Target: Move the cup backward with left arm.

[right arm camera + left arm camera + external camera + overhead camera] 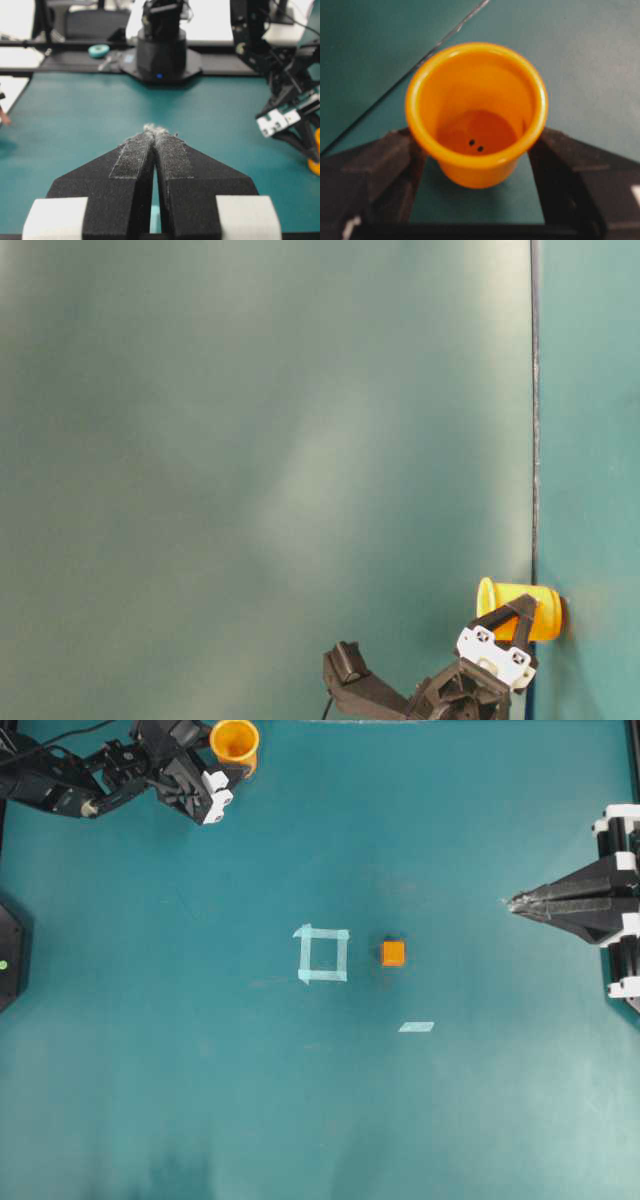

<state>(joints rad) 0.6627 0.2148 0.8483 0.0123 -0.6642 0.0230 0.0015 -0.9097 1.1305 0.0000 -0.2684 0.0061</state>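
Observation:
The orange-yellow cup (235, 742) stands upright at the far edge of the teal table, near the back left corner. It fills the left wrist view (476, 115) and shows in the table-level view (520, 612). My left gripper (228, 768) is open, with one finger on each side of the cup (395, 170). A strip of table shows between the cup's lower body and each finger. My right gripper (512, 903) is shut and empty at the right side, folded to a point (156, 131).
A small orange cube (393, 953) sits near the table's middle, right of a pale tape square (322, 954). A short tape strip (416, 1026) lies nearer the front. The table's back edge (445, 37) runs just behind the cup.

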